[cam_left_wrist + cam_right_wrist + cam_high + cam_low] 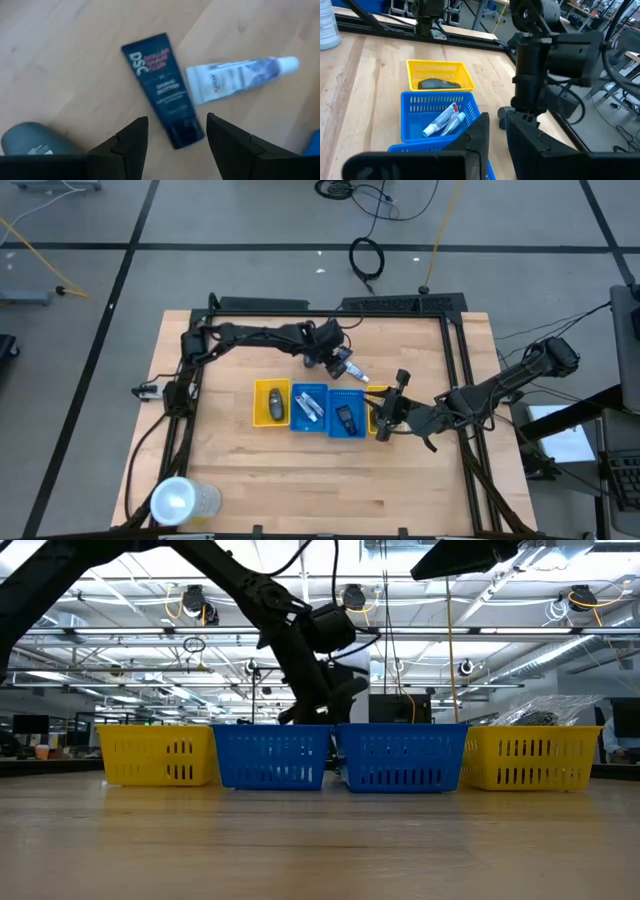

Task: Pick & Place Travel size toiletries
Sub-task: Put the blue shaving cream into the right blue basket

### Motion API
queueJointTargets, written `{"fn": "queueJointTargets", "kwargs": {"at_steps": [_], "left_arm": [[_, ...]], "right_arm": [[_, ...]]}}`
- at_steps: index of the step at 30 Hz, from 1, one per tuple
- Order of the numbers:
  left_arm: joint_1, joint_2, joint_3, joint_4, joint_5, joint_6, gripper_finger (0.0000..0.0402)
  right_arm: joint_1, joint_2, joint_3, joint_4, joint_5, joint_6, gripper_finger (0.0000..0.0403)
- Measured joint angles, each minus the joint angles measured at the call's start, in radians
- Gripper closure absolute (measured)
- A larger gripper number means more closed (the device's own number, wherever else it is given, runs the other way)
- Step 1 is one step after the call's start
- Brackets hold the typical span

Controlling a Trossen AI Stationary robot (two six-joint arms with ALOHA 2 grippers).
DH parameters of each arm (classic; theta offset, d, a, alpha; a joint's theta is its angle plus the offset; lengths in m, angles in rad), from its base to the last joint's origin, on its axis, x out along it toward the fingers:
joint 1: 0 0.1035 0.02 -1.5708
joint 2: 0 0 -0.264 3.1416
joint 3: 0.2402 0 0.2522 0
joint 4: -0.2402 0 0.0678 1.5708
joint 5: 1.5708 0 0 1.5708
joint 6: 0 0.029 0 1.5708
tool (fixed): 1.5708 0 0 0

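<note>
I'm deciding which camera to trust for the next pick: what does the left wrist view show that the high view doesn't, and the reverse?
Only the left wrist view shows the dark tube's printed label and the left gripper's open jaws above it. Only the high view shows the four trays, the white tub and the right gripper. Both show the white tube lying beside the dark tube on the table.

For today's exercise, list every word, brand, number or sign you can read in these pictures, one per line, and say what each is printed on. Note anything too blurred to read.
"DSC": large white letters at the top of the dark tube, seen between the left claw's open fingers.
"DOLLAR SHAVE CLUB": red letters beside "DSC" on the dark tube.
"SHAVE BUTTER": below that on the dark tube.
Finest print on the dark tube: too blurred to read.
Print on the white tube beside it: too blurred.
Print on the white tubes in the blue tray: too small.
</note>
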Motion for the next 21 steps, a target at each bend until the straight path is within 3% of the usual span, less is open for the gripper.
{"fn": "queueJointTargets", "kwargs": {"at_steps": [14,21], "left_arm": [[-0.010,0.061,0.000,0.022,-0.051,-0.013,0.0208],[-0.010,0.059,0.000,-0.013,-0.052,0.066,0.0302]], "right_arm": [[0.000,0.000,0.000,0.000,0.000,-0.004,0.0348],[0.000,0.000,0.000,0.000,0.000,-0.005,0.0348]]}}
